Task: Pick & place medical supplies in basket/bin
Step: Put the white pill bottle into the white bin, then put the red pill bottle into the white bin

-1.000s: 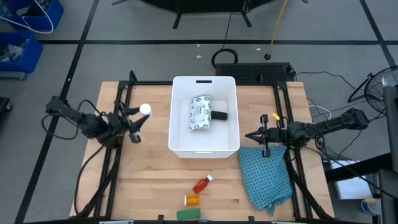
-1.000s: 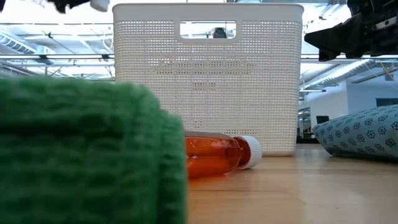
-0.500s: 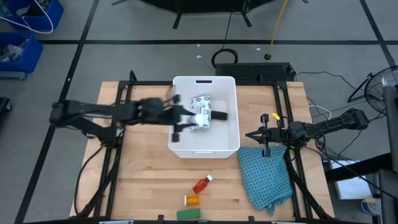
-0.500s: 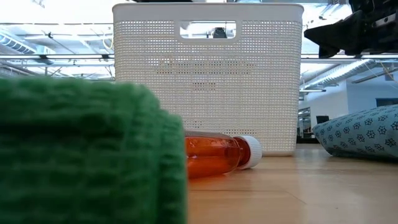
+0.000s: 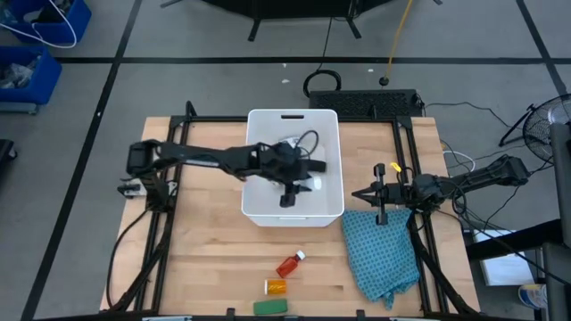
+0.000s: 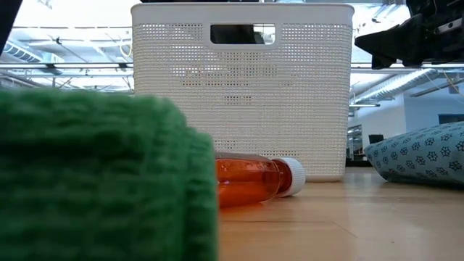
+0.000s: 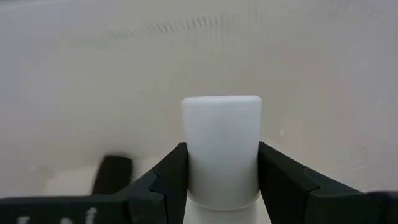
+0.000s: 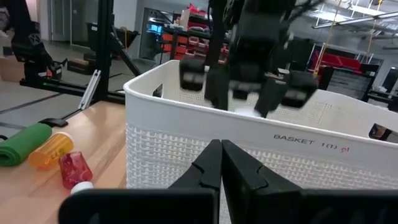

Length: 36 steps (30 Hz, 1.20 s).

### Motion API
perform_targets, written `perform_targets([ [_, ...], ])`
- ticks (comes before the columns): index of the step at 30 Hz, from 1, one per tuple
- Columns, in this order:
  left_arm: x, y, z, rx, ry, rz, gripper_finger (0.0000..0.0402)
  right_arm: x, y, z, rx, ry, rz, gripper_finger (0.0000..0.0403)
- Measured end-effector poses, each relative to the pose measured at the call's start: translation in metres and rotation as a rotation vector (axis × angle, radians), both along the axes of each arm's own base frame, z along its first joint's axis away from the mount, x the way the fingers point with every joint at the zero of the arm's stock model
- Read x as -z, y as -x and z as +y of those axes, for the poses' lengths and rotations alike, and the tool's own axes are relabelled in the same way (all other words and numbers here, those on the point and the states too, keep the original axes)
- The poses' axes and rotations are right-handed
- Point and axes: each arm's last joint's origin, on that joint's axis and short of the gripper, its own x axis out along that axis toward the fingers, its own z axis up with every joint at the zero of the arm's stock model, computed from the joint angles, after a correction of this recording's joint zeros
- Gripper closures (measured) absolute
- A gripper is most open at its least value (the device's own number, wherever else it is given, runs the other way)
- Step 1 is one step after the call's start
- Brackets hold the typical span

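My left gripper (image 5: 299, 185) reaches into the white basket (image 5: 259, 209) and is shut on the white little bottle (image 7: 222, 146). The black block (image 5: 315, 166) lies on the basket's floor; it also shows in the left wrist view (image 7: 112, 175). The arm hides the white patterned packet. The red bottle (image 5: 290, 265), the orange vial (image 5: 275, 286) and the green flat bar (image 5: 270, 307) lie on the table near its front edge. My right gripper (image 5: 380, 198) is shut and empty at the table's right, by the teal cloth (image 5: 384, 254). My left gripper pinches the white little bottle by its two opposite sides (image 7: 189, 168) between its two fingers. The bottle's flat end (image 7: 222, 106) sticks out past the fingertips. The gripper comes down into the basket from above. Whether the bottle touches the basket's floor I cannot tell.
The basket's walls (image 8: 186, 137) stand high around my left gripper. In the low view the green bar (image 6: 94, 181) fills the foreground, and the red bottle (image 6: 250, 181) lies on its side before the basket (image 6: 243, 94). Bare wood lies left of the basket.
My left gripper has carried the white little bottle from the table's left side toward the right, over the basket's left rim, and down inside it. It has stayed shut on the bottle. The basket's handle slot has gone dark in the low view.
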Motion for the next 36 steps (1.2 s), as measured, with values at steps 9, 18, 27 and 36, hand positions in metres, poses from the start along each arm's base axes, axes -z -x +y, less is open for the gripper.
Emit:
perform_targets([
  [9,0.053,-0.018,-0.001,-0.005,0.077,0.123,0.0239,0.000,0.000,0.000,0.000,-0.003,0.000,0.0403],
  [18,0.087,-0.023,-0.007,0.007,0.106,0.232,0.0240,0.000,0.000,0.000,0.000,0.006,-0.001,0.0403],
  [27,0.089,-0.023,-0.013,0.046,0.083,0.244,0.0211,0.000,0.000,0.000,0.000,0.010,-0.001,0.0403],
  [36,0.087,-0.023,-0.015,0.054,0.082,0.236,0.0105,0.000,0.000,0.000,-0.002,0.012,0.000,0.0403],
])
